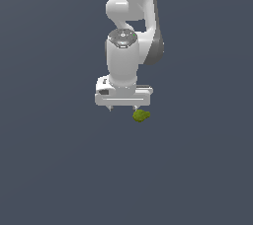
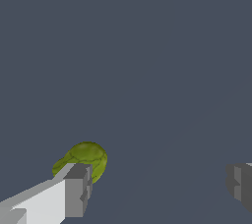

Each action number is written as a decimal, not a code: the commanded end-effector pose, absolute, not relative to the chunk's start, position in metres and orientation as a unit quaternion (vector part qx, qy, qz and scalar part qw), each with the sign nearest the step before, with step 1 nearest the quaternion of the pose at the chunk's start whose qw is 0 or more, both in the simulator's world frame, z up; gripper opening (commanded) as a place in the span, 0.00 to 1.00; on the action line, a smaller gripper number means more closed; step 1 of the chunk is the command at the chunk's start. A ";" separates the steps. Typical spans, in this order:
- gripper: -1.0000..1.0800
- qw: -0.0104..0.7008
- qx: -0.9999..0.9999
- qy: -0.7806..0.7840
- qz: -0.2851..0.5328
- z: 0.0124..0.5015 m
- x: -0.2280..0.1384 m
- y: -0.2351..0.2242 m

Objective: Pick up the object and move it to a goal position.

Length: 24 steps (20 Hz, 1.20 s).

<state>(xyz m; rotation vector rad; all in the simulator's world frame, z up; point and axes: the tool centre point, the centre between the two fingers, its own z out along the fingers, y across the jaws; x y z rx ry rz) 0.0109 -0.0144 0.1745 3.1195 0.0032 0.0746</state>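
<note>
Olive-green, lumpy rounded object (image 1: 141, 116) sits beside one finger (image 2: 78, 190) of the spread white hand (image 1: 122, 107), not between; closing now would likely miss it.

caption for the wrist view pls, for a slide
Open gripper over the grey floor, the olive-green lump behind one finger rather than between the two.
</note>
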 end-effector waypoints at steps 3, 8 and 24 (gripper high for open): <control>0.96 0.011 1.000 0.002 0.022 0.173 0.010 -0.014; 0.96 0.013 1.000 0.009 0.006 0.164 0.003 -0.007; 0.96 0.014 0.998 0.069 0.001 0.155 -0.002 0.000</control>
